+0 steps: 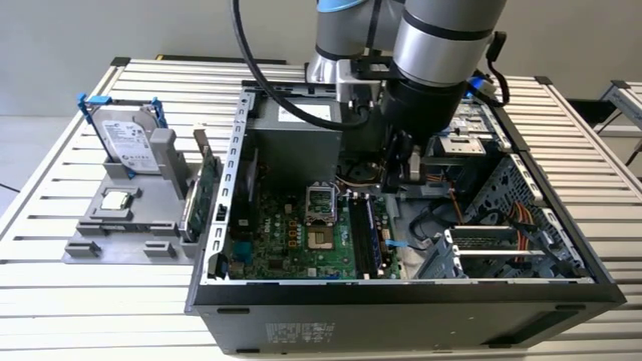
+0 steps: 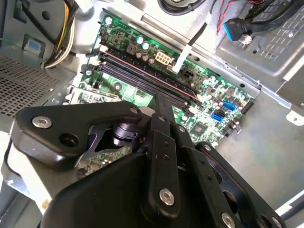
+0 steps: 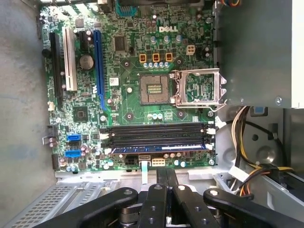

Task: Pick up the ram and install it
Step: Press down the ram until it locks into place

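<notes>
The ram (image 3: 159, 148) is a dark-blue stick lying along one of the black memory slots (image 3: 156, 135) on the green motherboard (image 3: 123, 57), in the slot nearest the board's edge. In the exterior view the ram (image 1: 369, 229) runs front to back inside the open computer case (image 1: 401, 301). My gripper (image 3: 166, 173) hangs above the board, just off the ram's side, its fingers pressed together with nothing between them. The second wrist view shows the shut gripper (image 2: 160, 99) over the memory slots (image 2: 142, 78). In the exterior view the gripper (image 1: 395, 177) is lowered into the case.
An open processor socket (image 3: 154, 88) with its raised metal frame (image 3: 197, 88) lies beside the slots. Cable bundles (image 3: 247, 142) and the power supply (image 1: 296, 113) crowd the case. On the exterior view's left, a grey stand (image 1: 131, 233) holds a hard drive (image 1: 131, 143) and a green card (image 1: 206, 192).
</notes>
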{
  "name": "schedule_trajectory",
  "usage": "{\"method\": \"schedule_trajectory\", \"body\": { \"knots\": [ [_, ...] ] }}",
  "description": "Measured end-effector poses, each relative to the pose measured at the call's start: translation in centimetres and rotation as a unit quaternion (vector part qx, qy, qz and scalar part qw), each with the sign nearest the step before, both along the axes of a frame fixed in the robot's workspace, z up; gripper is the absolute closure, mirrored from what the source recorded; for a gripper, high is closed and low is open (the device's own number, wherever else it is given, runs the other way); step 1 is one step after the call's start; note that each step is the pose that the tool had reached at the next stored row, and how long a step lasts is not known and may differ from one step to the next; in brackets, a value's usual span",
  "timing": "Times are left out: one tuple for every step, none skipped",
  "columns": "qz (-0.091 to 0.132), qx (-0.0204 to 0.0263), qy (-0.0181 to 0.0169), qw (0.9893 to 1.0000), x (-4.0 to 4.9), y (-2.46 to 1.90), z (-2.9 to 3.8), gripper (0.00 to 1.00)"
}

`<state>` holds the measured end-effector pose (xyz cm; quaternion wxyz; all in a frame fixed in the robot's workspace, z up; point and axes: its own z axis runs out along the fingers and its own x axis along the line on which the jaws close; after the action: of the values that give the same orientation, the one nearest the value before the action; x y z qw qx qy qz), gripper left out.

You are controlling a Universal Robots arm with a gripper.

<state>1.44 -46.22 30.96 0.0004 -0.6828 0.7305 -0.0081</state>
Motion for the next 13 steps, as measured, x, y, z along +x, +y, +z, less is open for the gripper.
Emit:
{"method": "schedule_trajectory", "body": {
  "knots": [
    [0.0, 0.0, 0.0, 1.0, 0.0, 0.0, 0.2, 1.0],
    [0.0, 0.0, 0.0, 1.0, 0.0, 0.0, 0.36, 1.0],
    [0.0, 0.0, 0.0001, 1.0, 0.0, 0.0, 0.49, 1.0],
    [0.0, 0.0, 0.0001, 1.0, 0.0, 0.0, 0.6, 1.0],
    [0.0, -0.0001, 0.0003, 1.0, 0.0, 0.0, 0.85, 1.0],
    [0.0, 0.0, 0.0004, 1.0, 0.0, 0.0, 0.96, 1.0],
    [0.0, 0.0, 0.0006, 1.0, 0.0, 0.0, 1.07, 1.0],
    [0.0, -0.0001, 0.0008, 1.0, 0.0, 0.0, 1.19, 1.0],
    [0.0, 0.0001, 0.0009, 1.0, 0.0, 0.0, 1.23, 1.0],
    [0.0, 0.0002, 0.0011, 1.0, 0.0, 0.0, 1.23, 1.0],
    [0.0, 0.0, 0.0012, 1.0, 0.0, 0.0, 1.25, 1.0],
    [0.0, 0.0, 0.0012, 1.0, 0.0, 0.0, 1.25, 1.0],
    [0.0, 0.0, 0.0012, 1.0, 0.0, 0.0, 1.25, 1.0]
  ]
}}
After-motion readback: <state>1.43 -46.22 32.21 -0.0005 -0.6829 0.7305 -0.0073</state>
